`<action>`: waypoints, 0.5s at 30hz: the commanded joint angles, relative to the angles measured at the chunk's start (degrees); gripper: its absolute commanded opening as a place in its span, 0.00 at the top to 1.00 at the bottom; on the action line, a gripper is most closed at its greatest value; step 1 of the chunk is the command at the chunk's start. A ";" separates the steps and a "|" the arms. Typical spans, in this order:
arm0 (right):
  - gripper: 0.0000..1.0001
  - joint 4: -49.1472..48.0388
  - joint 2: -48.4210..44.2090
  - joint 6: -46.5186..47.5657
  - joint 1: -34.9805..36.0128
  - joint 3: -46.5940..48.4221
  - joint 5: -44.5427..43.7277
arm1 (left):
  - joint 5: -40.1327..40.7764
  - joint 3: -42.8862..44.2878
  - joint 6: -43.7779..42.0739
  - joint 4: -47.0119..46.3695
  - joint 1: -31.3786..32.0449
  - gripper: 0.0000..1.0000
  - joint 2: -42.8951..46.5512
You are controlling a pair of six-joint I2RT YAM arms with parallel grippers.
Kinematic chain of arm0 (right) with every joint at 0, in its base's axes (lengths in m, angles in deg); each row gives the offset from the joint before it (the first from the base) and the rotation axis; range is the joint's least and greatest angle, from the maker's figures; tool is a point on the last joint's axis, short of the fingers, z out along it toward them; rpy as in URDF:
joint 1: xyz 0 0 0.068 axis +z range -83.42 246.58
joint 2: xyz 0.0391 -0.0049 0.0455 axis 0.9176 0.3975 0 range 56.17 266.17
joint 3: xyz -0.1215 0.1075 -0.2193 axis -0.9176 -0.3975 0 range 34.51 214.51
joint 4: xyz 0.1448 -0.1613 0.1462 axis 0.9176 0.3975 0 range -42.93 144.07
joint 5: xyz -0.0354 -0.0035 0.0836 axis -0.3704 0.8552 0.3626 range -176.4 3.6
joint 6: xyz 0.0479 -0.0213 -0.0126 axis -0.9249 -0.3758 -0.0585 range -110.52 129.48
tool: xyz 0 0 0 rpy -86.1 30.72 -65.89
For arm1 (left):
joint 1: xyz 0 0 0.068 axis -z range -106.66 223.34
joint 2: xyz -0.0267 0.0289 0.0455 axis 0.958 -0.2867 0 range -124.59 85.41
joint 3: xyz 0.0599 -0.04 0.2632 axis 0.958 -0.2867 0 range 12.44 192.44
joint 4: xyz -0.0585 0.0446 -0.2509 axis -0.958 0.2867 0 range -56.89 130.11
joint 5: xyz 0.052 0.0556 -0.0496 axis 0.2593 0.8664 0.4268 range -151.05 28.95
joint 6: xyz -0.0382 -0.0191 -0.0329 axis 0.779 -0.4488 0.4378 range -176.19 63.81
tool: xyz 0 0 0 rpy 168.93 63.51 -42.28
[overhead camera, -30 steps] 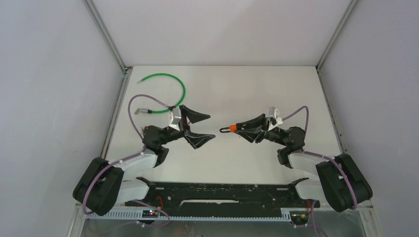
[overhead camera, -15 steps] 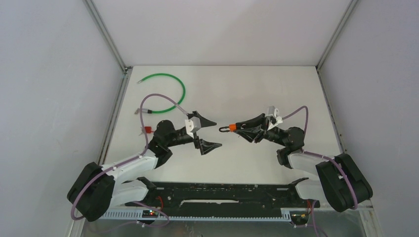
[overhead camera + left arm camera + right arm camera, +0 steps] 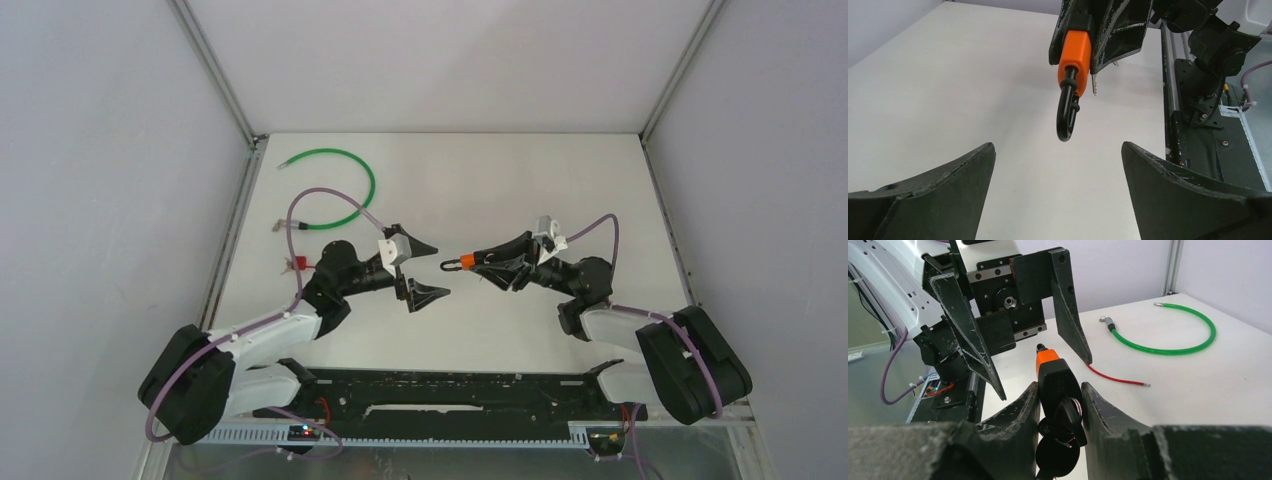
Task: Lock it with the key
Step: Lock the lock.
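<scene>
Lock [image 3: 465, 262] is pinched in my right gripper [image 3: 482, 262], held up in the air over the bench [image 3: 520, 180], about in the middle between my two arms. The lock lies sideways, long way running from one arm to the other. Its orange end and black loop [image 3: 1066, 117] stick out toward my left gripper [image 3: 438, 270]. The keys [image 3: 1060, 440] hang down at the other end, back inside the right gripper, so I think they are hard to get at from the left. My left gripper is spread wide and holds nothing. It faces the lock head on, and the loop points right at the gap between its fingers, near but not touching. So the left arm is the one to go to the lock next, I think. The green cable [image 3: 368, 180] lies far back on the left, well apart from both.
</scene>
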 commanded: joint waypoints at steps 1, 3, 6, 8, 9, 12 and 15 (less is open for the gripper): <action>1.00 -4.53 -0.74 -0.55 0.34 2.34 -0.07 | 1.38 2.68 -1.38 -0.90 0.40 0.00 -0.08; 1.00 -4.52 -0.66 -0.50 0.29 2.34 -0.07 | 1.74 2.51 -1.38 -1.07 0.49 0.00 -0.01; 1.00 -4.59 -0.47 -0.54 0.34 2.34 0.01 | 1.77 2.58 -1.06 -1.65 0.54 0.00 -0.53; 1.00 -4.56 -0.47 -0.54 0.35 2.34 0.10 | 1.61 2.82 -0.94 -1.78 0.55 0.01 -1.08; 1.00 -4.56 -0.53 -0.59 0.35 2.34 0.10 | 1.64 2.84 -0.87 -1.94 0.57 0.01 -1.35; 1.00 -4.58 -0.39 -0.50 0.35 2.34 0.00 | 1.46 2.94 -0.64 -2.02 0.54 0.02 -1.70; 1.00 -4.53 -0.36 -0.44 0.39 2.40 0.01 | 1.66 2.86 -0.76 -2.00 0.58 0.03 -1.52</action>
